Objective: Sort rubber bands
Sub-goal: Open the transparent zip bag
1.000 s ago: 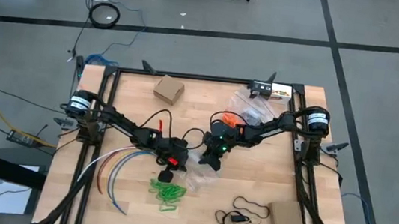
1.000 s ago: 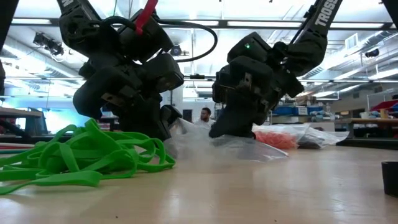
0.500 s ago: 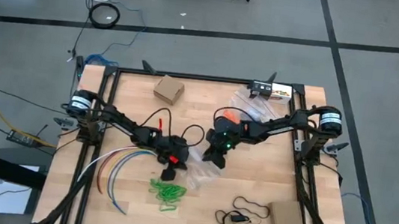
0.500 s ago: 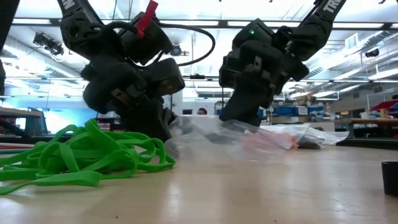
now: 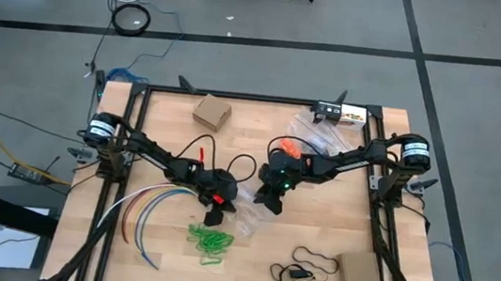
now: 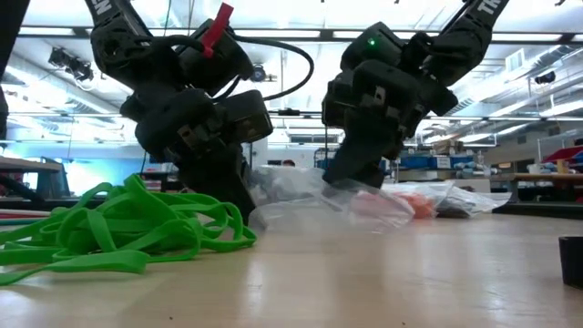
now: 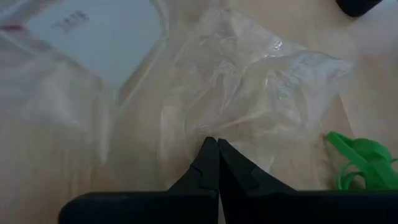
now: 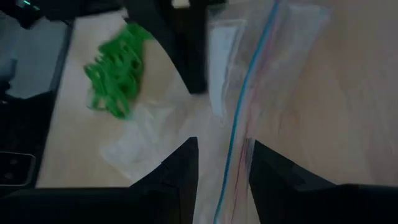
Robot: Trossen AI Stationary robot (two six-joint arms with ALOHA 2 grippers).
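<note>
Both arms met at the middle of the worktop (image 5: 335, 226). Compared with a second before, the right gripper (image 5: 269, 198) had pulled back toward its own side and risen. Its jaws stood apart around the clear plastic bag's blue zip edge. The left gripper (image 7: 213, 149) had its jaws together, pinching the same bag. Green rubber bands (image 5: 210, 241) lay in a loose heap just beside the left jaws, apart from them. Orange ones (image 5: 287, 149) lay behind the right arm.
</note>
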